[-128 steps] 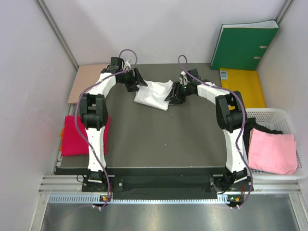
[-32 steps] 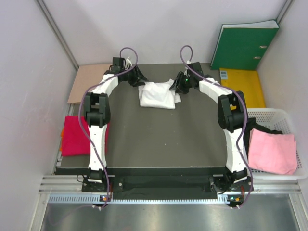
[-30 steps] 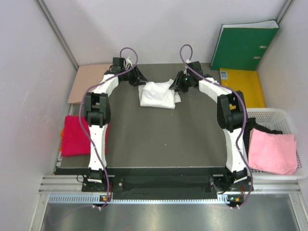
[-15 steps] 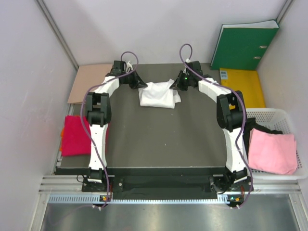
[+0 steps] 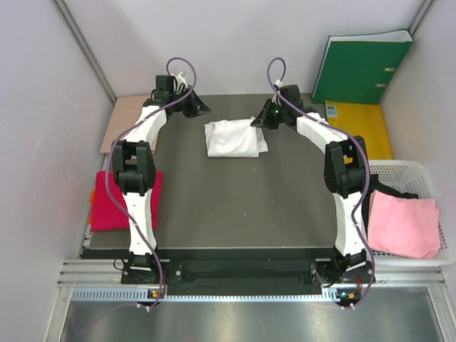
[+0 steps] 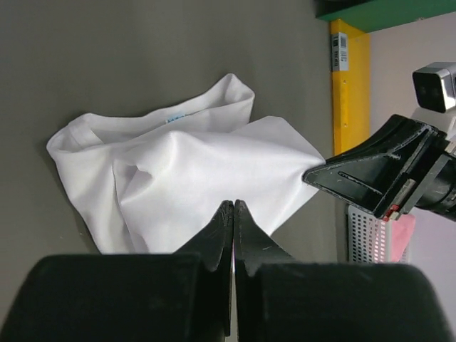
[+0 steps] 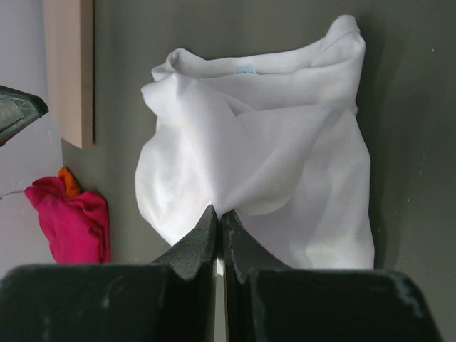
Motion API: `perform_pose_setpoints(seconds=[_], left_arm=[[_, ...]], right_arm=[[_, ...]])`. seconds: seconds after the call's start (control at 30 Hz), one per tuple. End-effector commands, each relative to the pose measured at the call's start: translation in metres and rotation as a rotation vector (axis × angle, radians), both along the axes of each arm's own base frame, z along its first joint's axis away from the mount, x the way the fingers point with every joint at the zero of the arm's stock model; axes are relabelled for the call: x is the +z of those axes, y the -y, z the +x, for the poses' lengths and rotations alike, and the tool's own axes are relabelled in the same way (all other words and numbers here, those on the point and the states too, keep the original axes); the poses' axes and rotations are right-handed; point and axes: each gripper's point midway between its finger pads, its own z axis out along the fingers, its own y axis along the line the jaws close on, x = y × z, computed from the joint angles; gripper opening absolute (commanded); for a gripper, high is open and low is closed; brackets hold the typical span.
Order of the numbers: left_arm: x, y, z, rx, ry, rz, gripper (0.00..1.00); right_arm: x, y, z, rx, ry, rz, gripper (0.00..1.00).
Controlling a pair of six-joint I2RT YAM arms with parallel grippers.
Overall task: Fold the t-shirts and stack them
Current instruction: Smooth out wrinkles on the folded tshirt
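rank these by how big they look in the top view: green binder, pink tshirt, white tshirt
1. green ring binder, narrowly largest
2. folded pale pink cloth t-shirt
3. crumpled white cloth t-shirt, clearly smallest

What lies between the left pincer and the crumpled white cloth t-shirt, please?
Only a bare strip of dark grey tabletop, seen in the top external view; the left pincer is clear of the white t-shirt.

Soft, creased matt cloth noted in the white shirt (image 5: 231,139), red shirt (image 5: 107,203) and pink shirt (image 5: 402,224); smooth matt dark table (image 5: 235,206); white plastic lattice basket (image 5: 402,169); matt tan cardboard sheet (image 5: 122,122).
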Motion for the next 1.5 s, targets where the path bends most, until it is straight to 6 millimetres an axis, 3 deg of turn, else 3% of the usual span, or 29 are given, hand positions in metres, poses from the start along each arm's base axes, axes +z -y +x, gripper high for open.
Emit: perform_pose_setpoints(seconds=[0.0, 0.07, 0.1, 0.13, 0.23, 0.4, 0.47, 0.6, 0.9, 1.0, 1.13, 1.17, 1.27, 1.33, 1.43, 1.47], left_arm=[[0.039, -0.004, -0.007, -0.013, 0.113, 0.014, 0.00], [0.027, -0.004, -0.009, -0.023, 0.087, 0.027, 0.13], [0.017, -0.006, -0.010, -0.015, 0.059, 0.044, 0.38], [0.008, -0.006, -0.010, -0.019, 0.042, 0.053, 0.98], [-0.011, -0.011, -0.007, 0.001, 0.028, 0.118, 0.99], [-0.031, -0.002, -0.001, -0.019, 0.007, 0.137, 0.99], [-0.030, 0.002, 0.003, -0.026, 0.014, 0.131, 0.99], [-0.049, 0.017, 0.007, -0.055, -0.020, 0.094, 0.83], [-0.064, 0.035, 0.015, -0.067, -0.032, 0.047, 0.74], [-0.065, 0.036, 0.025, -0.052, -0.016, 0.041, 0.67], [-0.066, 0.032, 0.041, -0.018, 0.008, 0.058, 0.52], [-0.068, 0.031, 0.044, -0.010, 0.006, 0.052, 0.39], [-0.060, 0.028, 0.051, 0.000, 0.025, 0.039, 0.14], [-0.054, 0.028, 0.049, -0.013, 0.033, 0.026, 0.03], [-0.046, 0.023, 0.046, -0.016, 0.041, 0.019, 0.00], [-0.035, 0.020, 0.045, -0.020, 0.060, 0.012, 0.00]], right_arm=[[0.061, -0.001, -0.006, 0.041, 0.136, 0.023, 0.00], [0.054, 0.000, -0.008, 0.045, 0.127, 0.014, 0.00], [0.051, 0.001, -0.007, 0.041, 0.121, 0.012, 0.00], [0.049, 0.000, -0.008, 0.046, 0.117, 0.014, 0.00], [0.042, 0.000, -0.008, 0.045, 0.106, 0.013, 0.00], [0.034, 0.000, -0.009, 0.045, 0.090, 0.008, 0.01], [0.031, -0.001, -0.008, 0.044, 0.085, 0.008, 0.01], [0.026, -0.001, -0.007, 0.040, 0.072, 0.013, 0.01], [0.021, -0.002, -0.007, 0.038, 0.057, 0.017, 0.01], [0.019, -0.003, -0.007, 0.041, 0.051, 0.021, 0.01], [0.015, -0.004, -0.009, 0.046, 0.042, 0.019, 0.02], [0.014, -0.004, -0.010, 0.045, 0.037, 0.019, 0.02], [0.013, -0.004, -0.011, 0.047, 0.033, 0.020, 0.02], [0.012, -0.002, -0.012, 0.045, 0.032, 0.018, 0.02], [0.015, -0.003, -0.014, 0.045, 0.037, 0.021, 0.02], [0.014, -0.003, -0.014, 0.047, 0.038, 0.021, 0.02]])
